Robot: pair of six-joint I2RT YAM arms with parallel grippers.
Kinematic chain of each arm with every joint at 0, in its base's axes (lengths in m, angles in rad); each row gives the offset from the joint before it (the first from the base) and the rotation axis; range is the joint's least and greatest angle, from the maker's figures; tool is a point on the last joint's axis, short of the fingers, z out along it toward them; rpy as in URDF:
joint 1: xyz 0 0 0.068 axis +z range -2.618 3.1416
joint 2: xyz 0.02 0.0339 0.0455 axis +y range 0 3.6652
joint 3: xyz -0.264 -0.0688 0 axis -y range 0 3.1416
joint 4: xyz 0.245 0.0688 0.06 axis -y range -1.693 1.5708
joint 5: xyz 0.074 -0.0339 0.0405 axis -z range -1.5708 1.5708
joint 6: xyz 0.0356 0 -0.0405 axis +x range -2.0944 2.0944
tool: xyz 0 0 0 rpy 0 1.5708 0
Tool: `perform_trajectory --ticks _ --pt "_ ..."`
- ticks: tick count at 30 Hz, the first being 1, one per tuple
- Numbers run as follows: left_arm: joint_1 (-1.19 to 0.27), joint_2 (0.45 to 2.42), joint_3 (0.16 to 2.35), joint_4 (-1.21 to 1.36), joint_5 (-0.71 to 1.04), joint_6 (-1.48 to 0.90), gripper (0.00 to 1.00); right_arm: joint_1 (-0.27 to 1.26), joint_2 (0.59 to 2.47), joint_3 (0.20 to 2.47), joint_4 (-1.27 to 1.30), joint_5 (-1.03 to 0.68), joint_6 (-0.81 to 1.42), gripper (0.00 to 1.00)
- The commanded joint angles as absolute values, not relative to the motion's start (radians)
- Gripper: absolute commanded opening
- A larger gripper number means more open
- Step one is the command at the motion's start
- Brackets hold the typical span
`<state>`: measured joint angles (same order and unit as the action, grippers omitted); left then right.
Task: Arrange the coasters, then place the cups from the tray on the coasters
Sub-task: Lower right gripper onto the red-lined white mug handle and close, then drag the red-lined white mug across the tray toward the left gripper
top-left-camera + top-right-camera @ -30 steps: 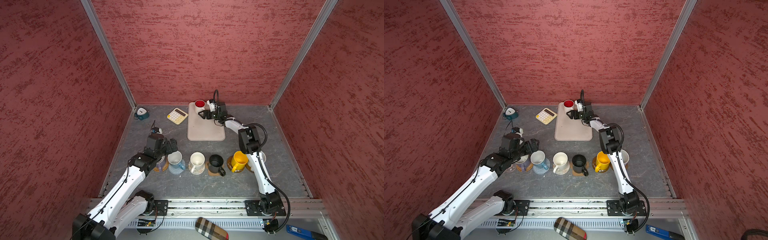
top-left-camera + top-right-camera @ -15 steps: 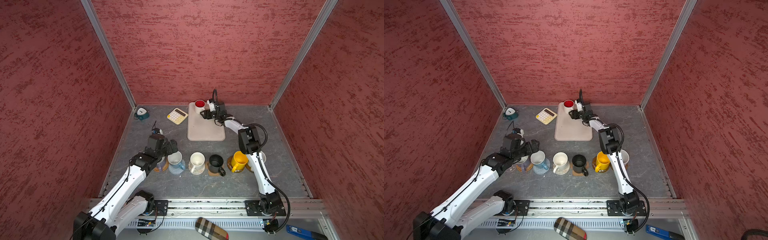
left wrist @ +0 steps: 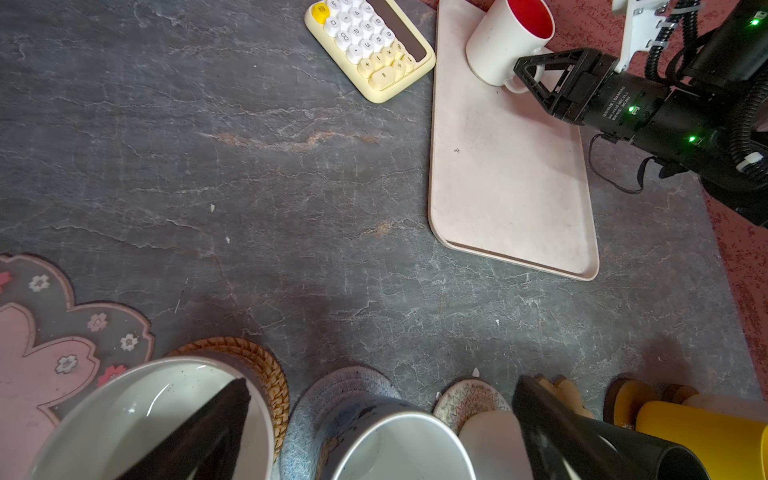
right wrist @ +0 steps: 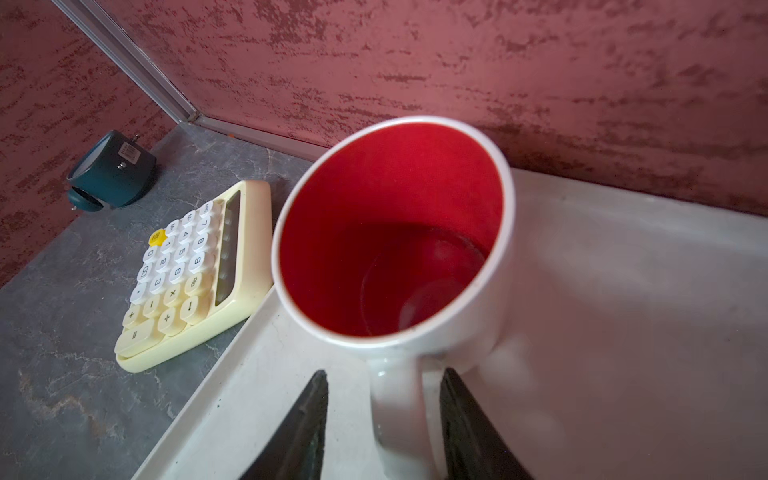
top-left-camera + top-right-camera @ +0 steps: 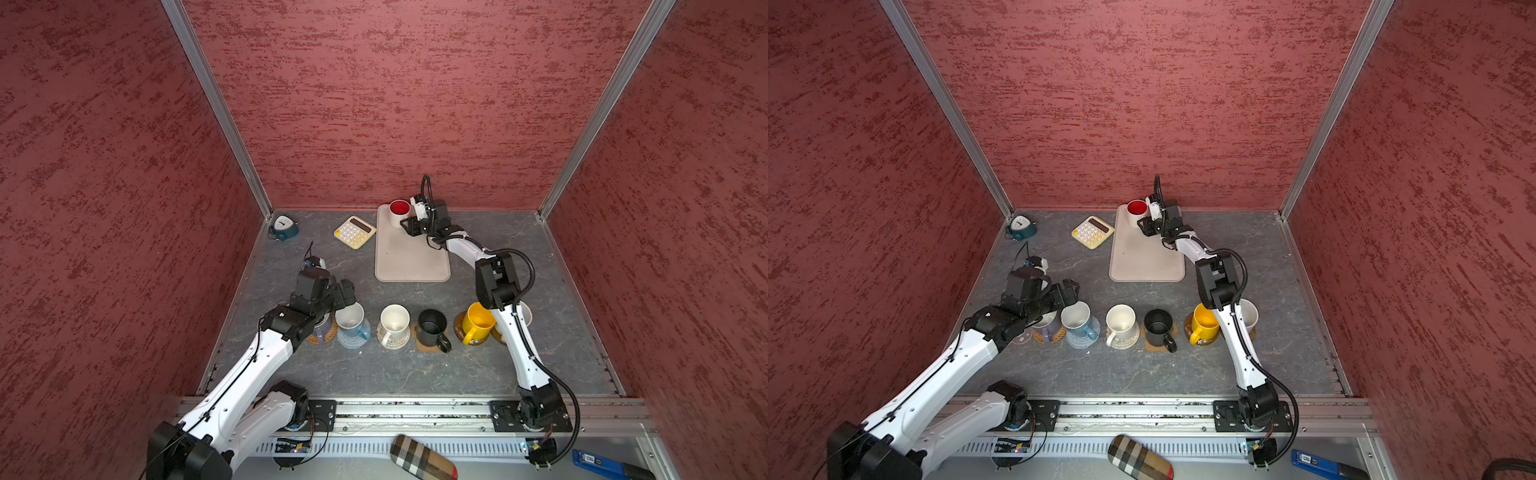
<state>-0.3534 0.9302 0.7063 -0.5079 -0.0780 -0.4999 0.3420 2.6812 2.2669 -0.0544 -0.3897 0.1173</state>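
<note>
Grey tabletop (image 3: 208, 166); right gripper (image 4: 384, 374) narrowly straddles mug (image 4: 390, 232) handle, unclamped, at tray (image 4: 623, 291) far corner; left gripper (image 3: 381, 383) gapes wide.

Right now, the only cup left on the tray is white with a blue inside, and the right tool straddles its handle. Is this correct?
Not quite: the inside of the cup is red, not blue; the right wrist view shows it. The rest holds: it is the only cup on the tray, white outside, and the right tool straddles its handle.
</note>
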Motion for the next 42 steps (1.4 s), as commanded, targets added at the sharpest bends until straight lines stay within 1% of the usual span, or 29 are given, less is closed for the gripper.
perform_trajectory --ticks 1,7,19,26,33,37,42 --pt "-0.350 0.930 0.718 -0.503 -0.071 -0.497 1.00 0.350 2.664 2.307 -0.069 -0.355 0.070 0.43" --pt "-0.349 0.926 0.716 -0.505 -0.071 -0.501 0.99 0.351 2.668 2.317 -0.084 -0.309 0.064 0.34" --pt "-0.351 0.909 0.700 -0.503 -0.062 -0.522 1.00 0.369 2.659 2.312 -0.112 -0.304 0.044 0.13" --pt "-0.354 0.881 0.689 -0.523 -0.067 -0.529 1.00 0.383 2.628 2.282 -0.117 -0.290 0.032 0.10" --pt "-0.355 0.830 0.687 -0.558 -0.075 -0.532 1.00 0.410 2.549 2.190 -0.106 -0.281 0.011 0.09" --pt "-0.358 0.794 0.680 -0.578 -0.080 -0.537 0.99 0.430 2.474 2.077 -0.066 -0.273 0.015 0.09" --pt "-0.367 0.757 0.675 -0.608 -0.082 -0.546 1.00 0.446 2.375 1.910 0.004 -0.255 0.081 0.09"
